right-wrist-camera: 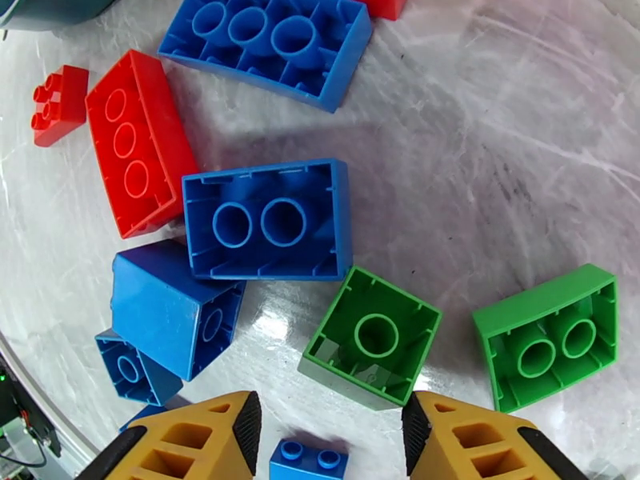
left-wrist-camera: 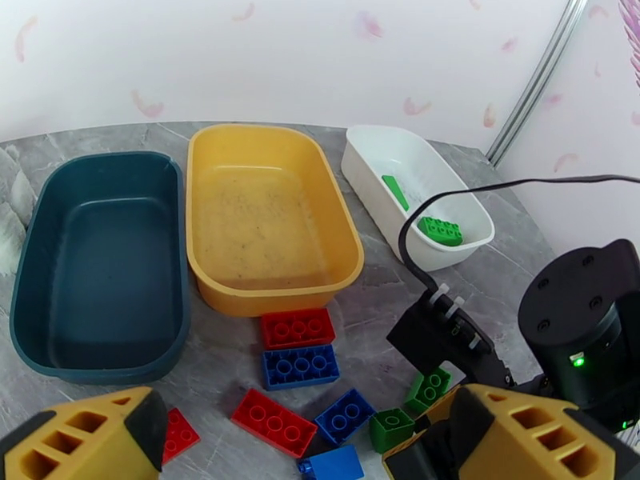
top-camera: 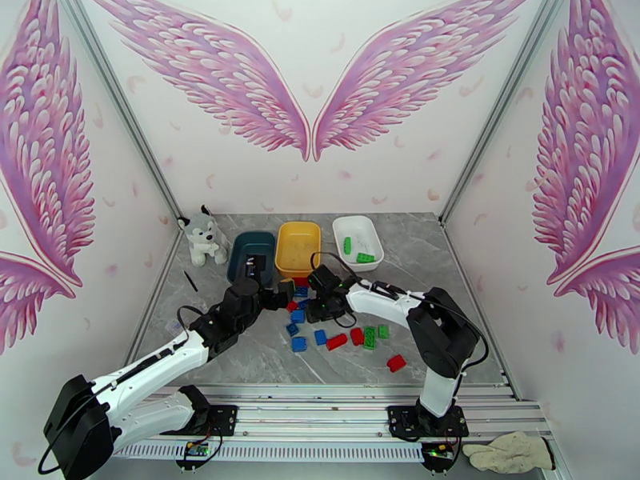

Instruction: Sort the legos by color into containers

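Three containers stand at the back: a dark teal tray (top-camera: 248,251) (left-wrist-camera: 100,266), a yellow tray (top-camera: 298,246) (left-wrist-camera: 264,222), and a white tray (top-camera: 358,240) (left-wrist-camera: 376,166) holding two green legos (left-wrist-camera: 442,230). Loose red, blue and green legos (top-camera: 337,341) lie on the table in front of them. My left gripper (top-camera: 282,296) (left-wrist-camera: 296,450) is wide open over a red lego (left-wrist-camera: 274,422) and a blue one (left-wrist-camera: 344,414). My right gripper (top-camera: 314,307) (right-wrist-camera: 332,442) is open, and the near corner of an upturned green lego (right-wrist-camera: 370,338) reaches its gap. It grips nothing.
A plush husky (top-camera: 202,238) sits at the back left beside the teal tray. A thin black stick (top-camera: 190,280) lies left of the arms. A work glove (top-camera: 508,454) rests beyond the near rail at the right. A lone red lego (top-camera: 396,362) lies near the right arm's base.
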